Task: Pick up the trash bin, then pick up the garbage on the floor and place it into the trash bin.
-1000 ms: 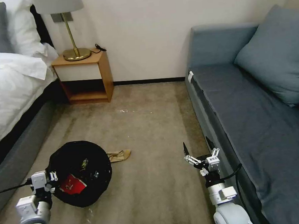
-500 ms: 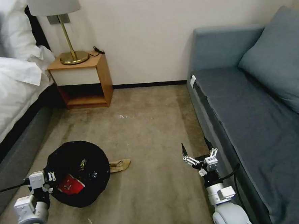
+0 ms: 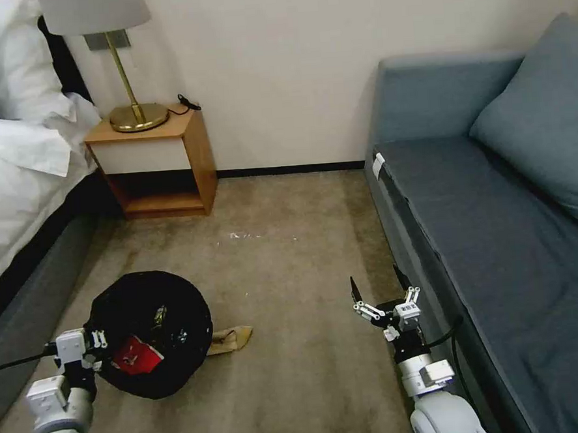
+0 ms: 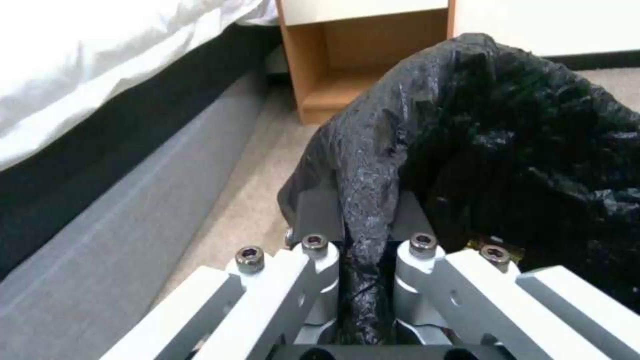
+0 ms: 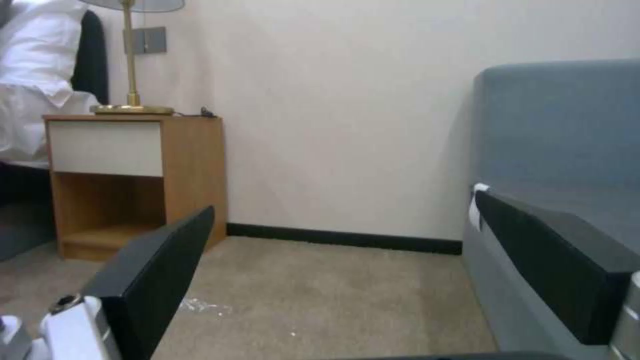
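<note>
Bed (image 3: 12, 174) runs along the left, sofa (image 3: 499, 230) along the right, carpet (image 3: 292, 275) between them. Nightstand (image 3: 152, 163) sits against the far wall just beside the bed, lamp (image 3: 120, 63) on top. Trash bin (image 3: 149, 333) is near left, the left gripper (image 3: 96, 349) at its near-left rim. Paper bag (image 3: 230, 338) lies on the carpet partly hidden behind the bin's right side. Right gripper (image 3: 379, 296) hangs near right, just beside the sofa's front edge.

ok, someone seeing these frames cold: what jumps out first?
The trash bin, its glossy black bag rim clamped in the left gripper, with a red-and-white packet inside. A crumpled brown paper bag lies on the carpet beside the bin. The right gripper hangs open and empty near the grey sofa.
</note>
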Robot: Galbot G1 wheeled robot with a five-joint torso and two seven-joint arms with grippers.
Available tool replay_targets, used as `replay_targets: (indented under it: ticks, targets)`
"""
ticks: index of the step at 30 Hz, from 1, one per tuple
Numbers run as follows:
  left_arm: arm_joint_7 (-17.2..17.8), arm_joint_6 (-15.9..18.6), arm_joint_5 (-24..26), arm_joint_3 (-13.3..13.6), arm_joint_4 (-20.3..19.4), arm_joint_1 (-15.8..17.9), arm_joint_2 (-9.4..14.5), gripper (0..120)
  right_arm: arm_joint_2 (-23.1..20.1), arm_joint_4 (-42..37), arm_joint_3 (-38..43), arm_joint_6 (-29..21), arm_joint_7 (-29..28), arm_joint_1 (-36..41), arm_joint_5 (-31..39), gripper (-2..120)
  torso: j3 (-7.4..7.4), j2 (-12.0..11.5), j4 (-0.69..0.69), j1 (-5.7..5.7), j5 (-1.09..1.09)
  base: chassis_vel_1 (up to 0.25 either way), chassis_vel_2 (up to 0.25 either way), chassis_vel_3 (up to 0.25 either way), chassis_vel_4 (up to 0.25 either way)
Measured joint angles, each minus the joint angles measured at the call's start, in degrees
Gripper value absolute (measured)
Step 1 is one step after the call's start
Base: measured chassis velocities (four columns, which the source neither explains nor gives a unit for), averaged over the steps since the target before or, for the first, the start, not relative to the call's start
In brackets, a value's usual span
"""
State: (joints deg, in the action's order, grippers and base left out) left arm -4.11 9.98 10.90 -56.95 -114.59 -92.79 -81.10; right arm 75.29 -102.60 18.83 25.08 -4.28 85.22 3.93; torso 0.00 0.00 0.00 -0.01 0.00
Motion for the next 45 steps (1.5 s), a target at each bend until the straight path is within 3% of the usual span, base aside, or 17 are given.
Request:
replay_targets:
  ticks: [25, 29, 31, 35, 37, 38, 39, 42, 45]
  targets:
    - [-0.08, -0.22, 0.29, -0.3, 0.64, 0.15, -0.23, 7, 0.2, 0.08, -0.39, -0.15, 0.26, -0.04, -0.18, 100, 0.0, 0.0, 0.0, 0.0, 0.0, -0.117, 0.114, 0.114, -0.116]
    - [-0.1, -0.28, 0.31, -0.46, 0.62, 0.16, -0.26, 7, -2.29, 1.25, -3.57, -0.21, 1.16, -1.75, -0.56, 100, 0.0, 0.0, -0.01, 0.01, 0.0, -0.094, 0.098, 0.071, -0.09]
    - [-0.1, -0.3, 0.31, -0.62, 0.55, 0.18, -0.23, 7, -5.61, 3.03, -6.99, -0.47, 2.2, -4.82, -1.61, 100, 0.0, 0.0, -0.01, 0.01, 0.01, 0.0, 0.0, 0.0, 0.0]
    - [-0.1, -0.3, 0.32, -0.86, 0.55, 0.26, -0.15, 7, -9.9, 3.84, -11.82, -3.86, 3.25, -9.11, -0.75, 100, 0.0, 0.0, 0.0, 0.01, 0.0, 0.0, 0.0, 0.0, 0.0]
    - [-0.1, -0.3, 0.31, -0.99, 0.59, 0.34, -0.13, 7, -12.44, 4.1, -14.99, -6.61, 5.48, -12.17, 1.57, 100, 0.0, 0.0, 0.0, 0.01, 0.0, 0.0, 0.0, 0.0, 0.0]
    - [-0.1, -0.3, 0.24, -1.13, 0.69, 0.39, -0.17, 7, -16.07, 4.88, -19.15, -10.11, 13.35, -17.25, 5.32, 100, 0.0, 0.0, -0.01, 0.01, 0.0, 0.0, 0.0, 0.0, 0.0]
    - [-0.1, -0.3, 0.24, -1.13, 0.69, 0.39, -0.17, 7, -16.07, 4.88, -19.15, -10.11, 13.35, -17.25, 5.32, 100, 0.0, 0.0, -0.01, 0.01, 0.0, 0.0, 0.0, 0.0, 0.0]
    - [-0.1, -0.3, 0.0, -1.31, 0.76, 0.49, -0.45, 7, -20.33, 6.85, -28.36, -15.93, 26.31, -26.78, 9.84, 100, 0.0, 0.0, 0.01, 0.01, 0.0, 0.0, 0.0, 0.0, 0.0]
    - [-0.1, -0.3, -0.14, -1.37, 0.76, 0.56, -0.64, 7, -20.86, 7.93, -33.62, -19.04, 26.75, -31.6, 9.95, 100, 0.0, 0.0, -0.01, 0.01, -0.01, 0.0, 0.0, 0.0, 0.0]
